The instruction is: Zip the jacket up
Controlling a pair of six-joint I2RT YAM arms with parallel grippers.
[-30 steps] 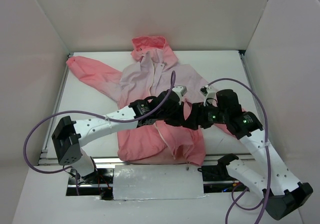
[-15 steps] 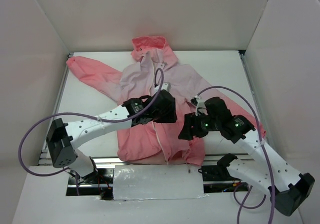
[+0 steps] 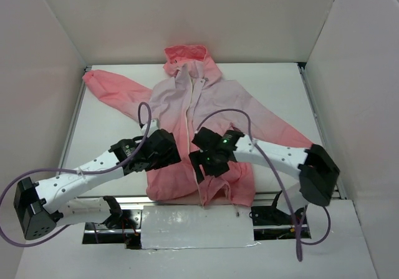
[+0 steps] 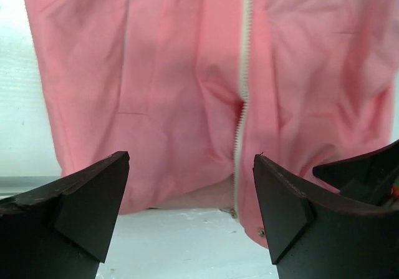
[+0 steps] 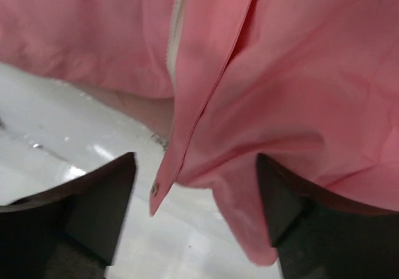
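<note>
The jacket (image 3: pixel 187 113) lies flat on the table, hood at the far end, coral pink fading to pale lilac at the chest. Its white zipper (image 4: pixel 244 73) runs down to the hem, where the two front edges stand apart. My left gripper (image 3: pixel 166 156) hovers over the lower right front, open, with the hem and bare table between its fingers (image 4: pixel 93 204). My right gripper (image 3: pixel 207 165) is over the lower middle, open. The hem corner with a metal snap (image 5: pixel 154 190) hangs between the right gripper's (image 5: pixel 193 220) fingers, unpinched.
White walls close in the table (image 3: pixel 112 129) on three sides. A taped silver plate (image 3: pixel 196 226) lies at the near edge between the arm bases. Purple cables (image 3: pixel 144 113) loop above both arms. The jacket's right sleeve (image 3: pixel 109 88) stretches toward the far left corner.
The left gripper has opened and drawn back left toward the near hem. The right gripper has swung left and down from the jacket's left side to the lower front.
</note>
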